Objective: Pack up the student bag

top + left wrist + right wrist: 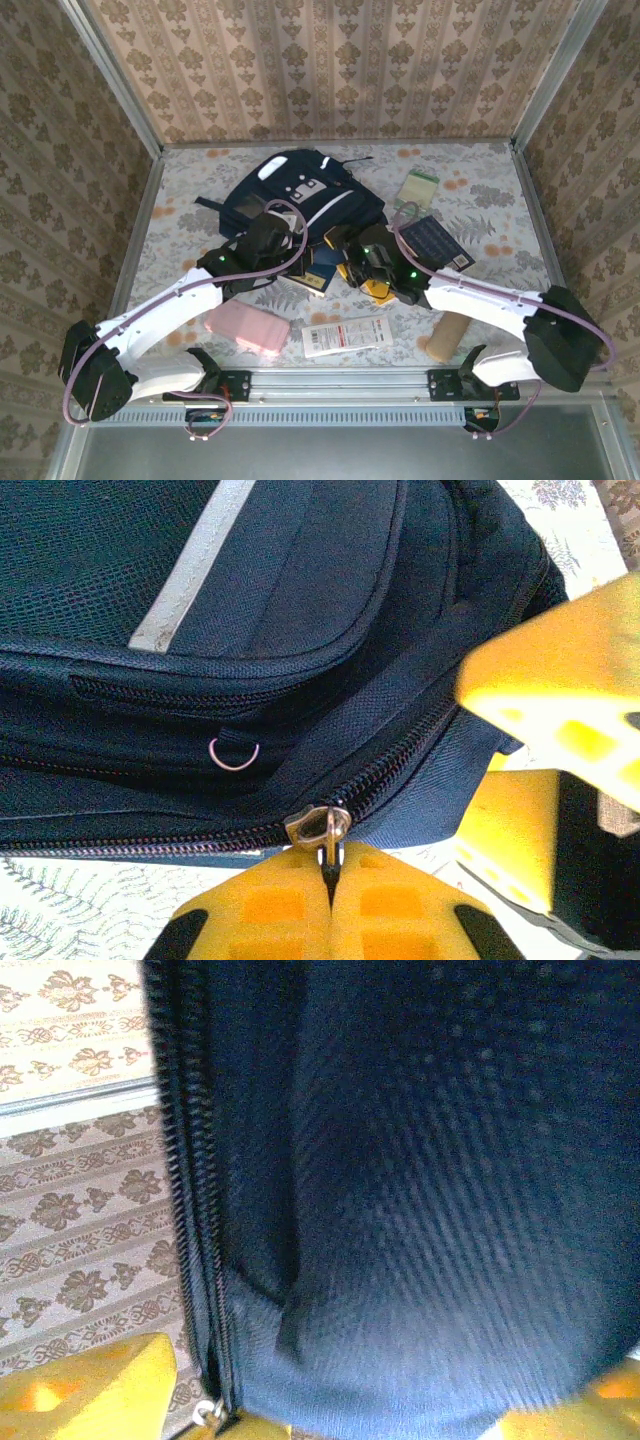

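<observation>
The student bag [298, 192], navy blue with white patches, lies at the back middle of the table. My left gripper [268, 238] is at the middle of its near edge. In the left wrist view its yellow fingers [270, 910] are shut on the metal zipper pull [331, 832] of the bag's [300, 630] main zipper. My right gripper [352, 258] is at the bag's near right corner. Its jaws stand wide apart, with navy bag fabric [420, 1210] and the zipper line [195, 1210] between the fingertips [90, 1390]. Those right fingers [560, 705] also show beside the bag corner.
A pink case [247, 327], a white packet [345, 335] and a tan roll [450, 335] lie along the near edge. A navy booklet [437, 240] and a green-white pack [420, 185] lie to the bag's right. Another booklet [318, 268] lies under the grippers. Papered walls enclose the table.
</observation>
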`<action>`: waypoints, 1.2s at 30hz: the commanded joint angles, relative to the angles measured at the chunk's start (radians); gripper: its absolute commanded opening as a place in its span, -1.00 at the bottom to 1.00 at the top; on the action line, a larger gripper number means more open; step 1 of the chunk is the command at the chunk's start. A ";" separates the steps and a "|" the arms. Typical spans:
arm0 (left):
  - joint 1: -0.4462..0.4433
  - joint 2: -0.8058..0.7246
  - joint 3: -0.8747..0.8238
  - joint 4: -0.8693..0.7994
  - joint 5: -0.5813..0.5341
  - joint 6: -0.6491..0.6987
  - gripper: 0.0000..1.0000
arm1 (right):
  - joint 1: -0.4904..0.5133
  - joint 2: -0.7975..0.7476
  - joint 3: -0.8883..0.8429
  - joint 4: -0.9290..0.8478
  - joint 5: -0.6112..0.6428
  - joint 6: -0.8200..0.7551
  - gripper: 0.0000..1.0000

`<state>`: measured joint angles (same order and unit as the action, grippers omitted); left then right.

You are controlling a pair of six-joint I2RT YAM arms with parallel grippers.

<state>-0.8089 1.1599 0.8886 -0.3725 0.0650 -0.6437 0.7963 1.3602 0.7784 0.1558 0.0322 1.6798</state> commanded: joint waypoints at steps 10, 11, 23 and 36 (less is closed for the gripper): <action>-0.008 -0.017 0.035 0.074 0.050 -0.014 -1.00 | -0.046 0.103 0.091 0.064 0.065 -0.031 -0.43; -0.007 -0.015 0.033 0.071 0.048 -0.012 -1.00 | -0.047 0.101 0.091 0.055 0.071 -0.034 -0.50; 0.047 -0.035 -0.015 0.030 0.016 -0.025 -1.00 | -0.073 0.037 0.051 0.018 0.126 -0.017 -1.00; 0.166 -0.074 -0.099 0.014 0.044 -0.031 -1.00 | -0.121 -0.025 0.044 0.013 0.097 -0.062 -1.00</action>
<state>-0.6899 1.1202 0.8204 -0.3412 0.1295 -0.6590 0.7158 1.3788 0.8291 0.1734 0.0494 1.6501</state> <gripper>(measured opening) 0.042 0.174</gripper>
